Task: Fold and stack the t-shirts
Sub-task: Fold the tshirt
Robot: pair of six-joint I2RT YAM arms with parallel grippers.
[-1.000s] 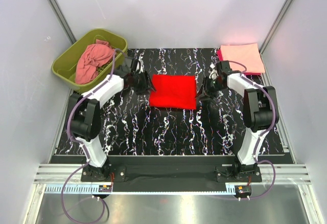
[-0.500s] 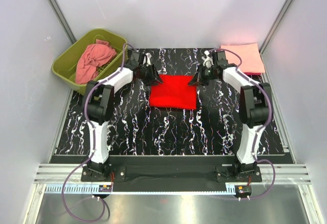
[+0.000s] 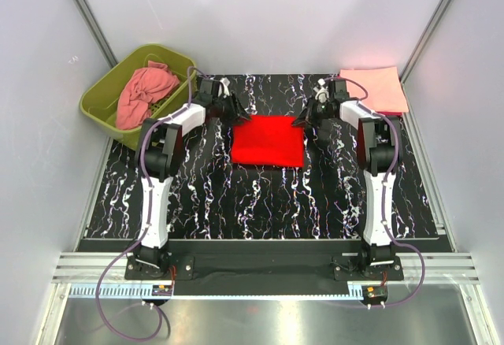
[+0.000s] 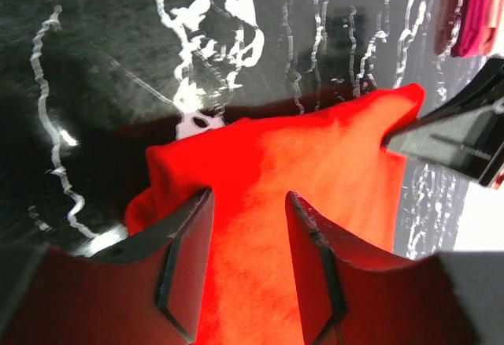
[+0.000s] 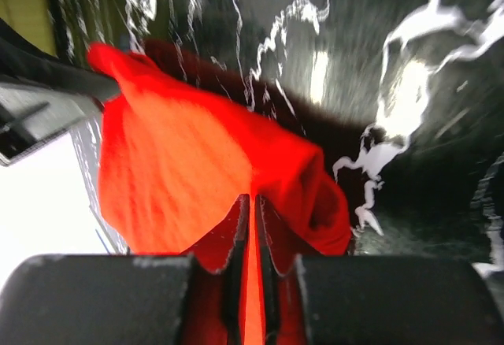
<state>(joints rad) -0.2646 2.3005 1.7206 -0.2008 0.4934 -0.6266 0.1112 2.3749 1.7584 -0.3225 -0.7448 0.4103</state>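
At worktop (image 3: 236,203) rear, right jaws clamp red shirt (image 3: 268,142), left jaws apart; we risk a lopsided drag.

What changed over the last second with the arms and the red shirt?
Both arms reached from the sides of the red t-shirt to its far corners. The right pincer closed on the far right corner; the left pincer stands open over the far left one. The t-shirt itself, the salmon-pink shirt in the green tub and the folded peach shirt stayed put.
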